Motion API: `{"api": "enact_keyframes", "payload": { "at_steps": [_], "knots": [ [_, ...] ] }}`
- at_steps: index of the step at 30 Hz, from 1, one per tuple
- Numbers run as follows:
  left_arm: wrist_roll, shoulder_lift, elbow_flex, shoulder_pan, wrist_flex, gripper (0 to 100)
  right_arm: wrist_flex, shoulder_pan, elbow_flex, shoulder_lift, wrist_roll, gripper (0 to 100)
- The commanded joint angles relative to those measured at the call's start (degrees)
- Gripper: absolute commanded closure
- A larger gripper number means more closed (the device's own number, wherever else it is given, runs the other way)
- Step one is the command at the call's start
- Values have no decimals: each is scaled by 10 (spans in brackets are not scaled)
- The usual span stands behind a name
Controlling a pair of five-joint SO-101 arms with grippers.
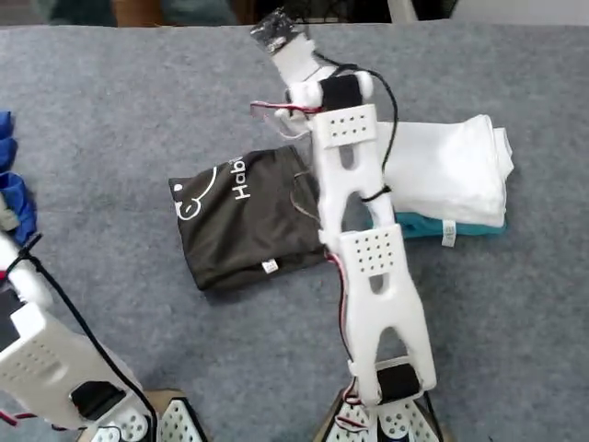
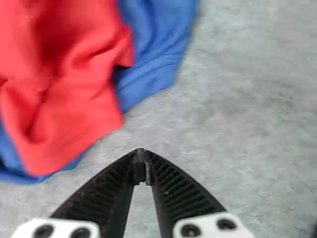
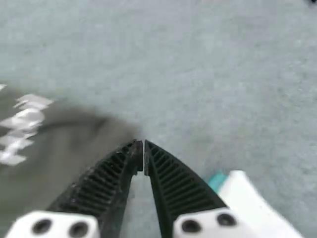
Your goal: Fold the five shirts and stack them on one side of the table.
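A folded black shirt [image 1: 244, 216] with white print lies at the table's middle. To its right a folded white shirt [image 1: 451, 166] rests on a folded teal shirt [image 1: 433, 226]. My right arm [image 1: 354, 184] stretches across between them. My right gripper [image 3: 143, 150] is shut and holds nothing, over grey cloth with the black shirt [image 3: 44, 148] on one side and the white shirt [image 3: 245, 196] and teal shirt [image 3: 216, 180] on the other. My left gripper [image 2: 141, 166] is shut and holds nothing, just short of a crumpled red shirt [image 2: 54, 79] lying on a blue shirt [image 2: 156, 44].
The table [image 1: 110, 101] is covered in grey cloth. The blue shirt [image 1: 7, 152] pokes in at the left edge, beside my left arm [image 1: 46, 359]. Both arm bases stand at the near edge. Open cloth lies at the far left and near right.
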Motion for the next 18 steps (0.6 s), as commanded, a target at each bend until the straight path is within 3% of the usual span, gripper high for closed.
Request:
{"api": "enact_keyframes", "payload": {
  "at_steps": [1,5,12,18],
  "knots": [
    [-3,-32,-10,72,-2,971,28,-8,-19,-63,-5,977],
    [0,-32,-7,161,-1,971,28,-7,104,-161,-67,977],
    [1,-32,-4,250,-1,971,17,5,534,-404,-140,977],
    [1,-26,-4,336,-5,971,-113,7,793,-513,-153,977]
  ]
}}
